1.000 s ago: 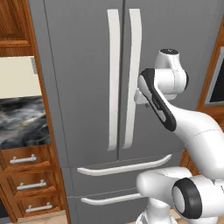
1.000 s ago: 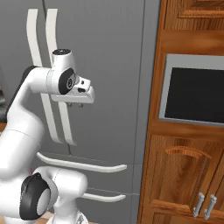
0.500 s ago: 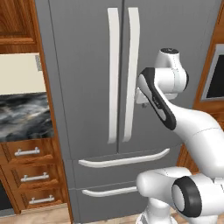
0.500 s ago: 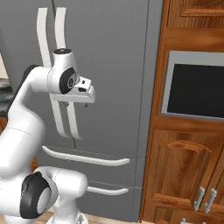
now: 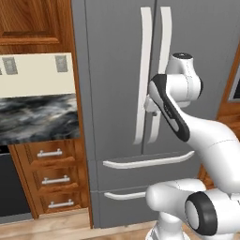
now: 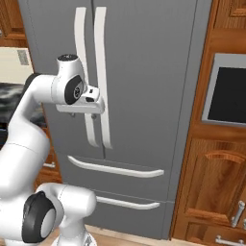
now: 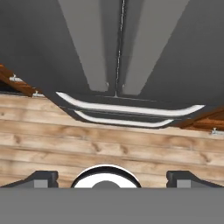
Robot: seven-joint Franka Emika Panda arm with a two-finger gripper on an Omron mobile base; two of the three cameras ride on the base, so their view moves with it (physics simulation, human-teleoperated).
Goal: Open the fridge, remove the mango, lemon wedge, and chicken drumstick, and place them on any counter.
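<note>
Rolled sideways with base since earlier frame; gripper (image 7: 112,177) jaws now spread wide, empty. Fridge (image 5: 117,70) frame centre, doors shut. Heavy, stiff door; best grabbed mid-handle (image 6: 102,77).

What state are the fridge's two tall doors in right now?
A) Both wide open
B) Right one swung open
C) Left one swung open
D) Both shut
D: the fridge shows both grey door fronts flush, its two long white handles side by side along the centre seam, with none of the interior showing, and the open gripper holds nothing.
</note>
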